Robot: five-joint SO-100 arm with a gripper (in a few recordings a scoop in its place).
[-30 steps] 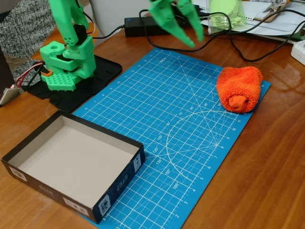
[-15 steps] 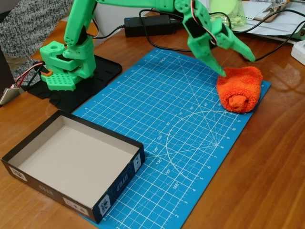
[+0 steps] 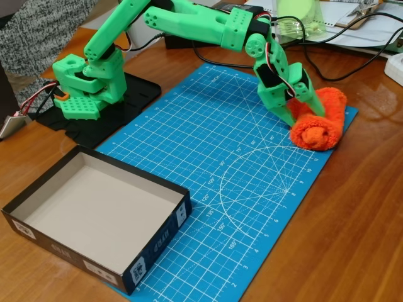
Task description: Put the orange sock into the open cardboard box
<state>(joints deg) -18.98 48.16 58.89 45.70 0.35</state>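
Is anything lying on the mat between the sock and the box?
Nothing visible. The gripper is already down on the orange sock, and the stretch of blue cutting mat between it and the open cardboard box is bare.

a hobby desk: cutting mat (image 3: 220, 170), cables (image 3: 327, 69).

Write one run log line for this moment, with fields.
phase: grasping | gripper: down on orange sock, closure unclear | sock: on blue mat, right side | open cardboard box: empty, lower left
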